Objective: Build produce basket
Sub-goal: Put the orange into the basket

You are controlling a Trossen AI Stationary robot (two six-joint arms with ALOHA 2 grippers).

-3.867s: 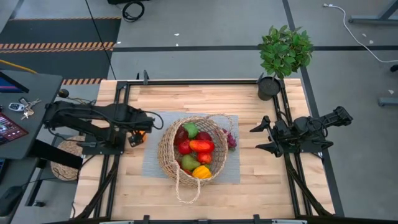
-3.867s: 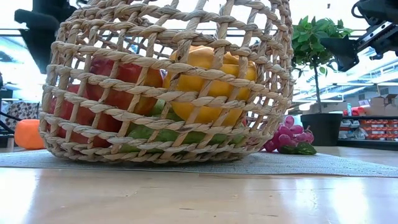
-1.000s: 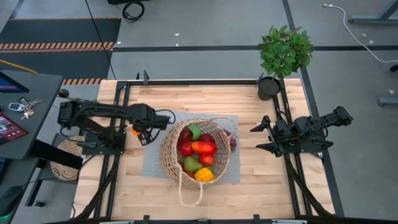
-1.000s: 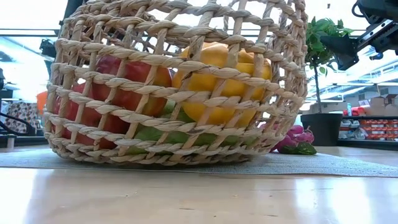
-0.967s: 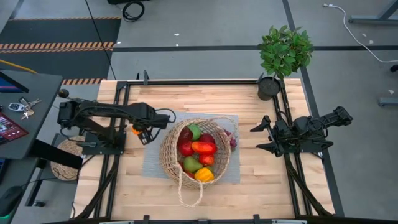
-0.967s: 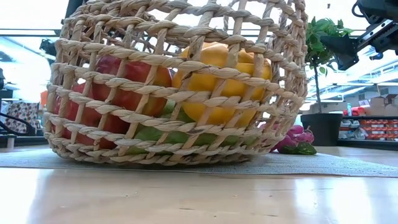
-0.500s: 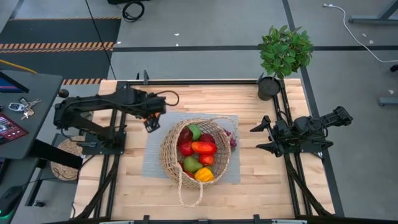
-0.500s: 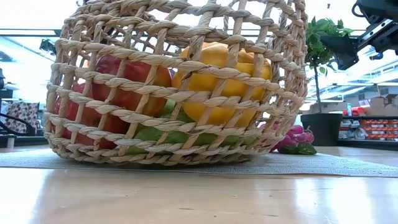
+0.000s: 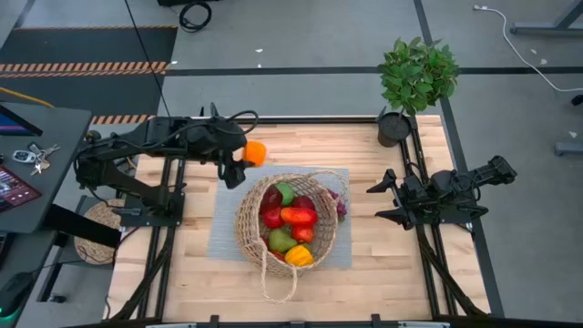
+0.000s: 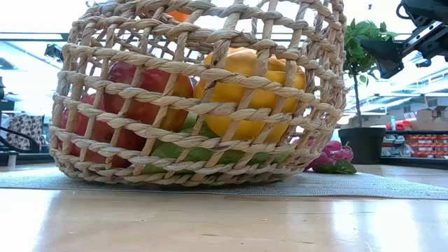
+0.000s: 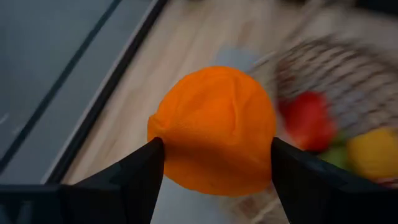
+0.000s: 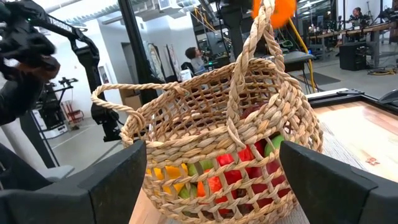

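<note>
Left end effector [image 9: 239, 157], clamped on an orange fruit [image 9: 255, 152], hangs in the air beside the far-left rim of the basket [image 9: 248, 219]; the fruit sits between its two fingers [image 11: 134, 180] and projects toward the basket. Basket stands upright on a grey mat [image 9: 224, 239] on the tabletop [image 9: 383, 264], mouth upward, one looped handle [image 9: 278, 276] lying toward the near edge; red, green, orange and yellow produce [image 9: 290, 215] fills it. Purple grapes [image 9: 339, 204] lie touching the basket's right side. Right end effector [image 9: 380, 201], fingers apart and empty, waits well right of the basket.
</note>
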